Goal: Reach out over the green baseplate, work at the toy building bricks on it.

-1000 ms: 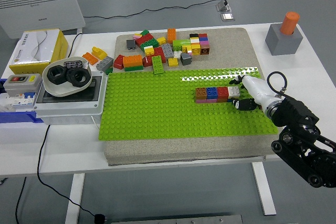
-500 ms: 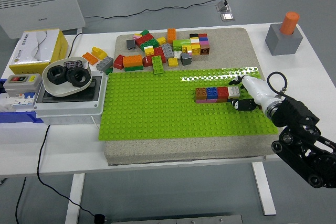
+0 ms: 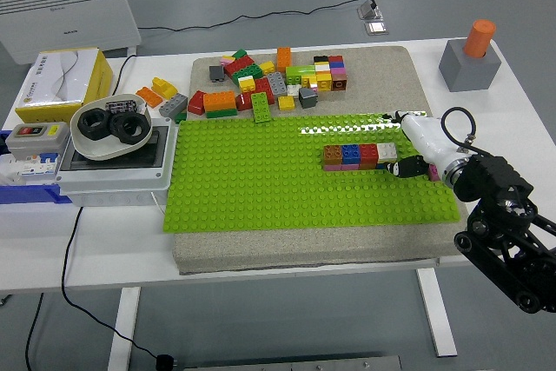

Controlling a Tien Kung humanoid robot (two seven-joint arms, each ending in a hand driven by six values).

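The green baseplate lies on a beige mat in the middle of the table. A short row of bricks, brown, blue, red and white, stands on its right half. My right hand, white with dark fingertips, reaches in from the right just beside the row's white end. Its fingers are spread, one pointing along the plate's far edge, the thumb low beside the white brick. It holds nothing. The left arm is out of view.
A pile of loose coloured bricks lies on the mat behind the plate. A grey block with an orange cylinder stands far right. At the left are a bowl of black rings, a grey box and a yellow carton.
My right hand has opened a little wider beside the white brick. The brick row has not moved.
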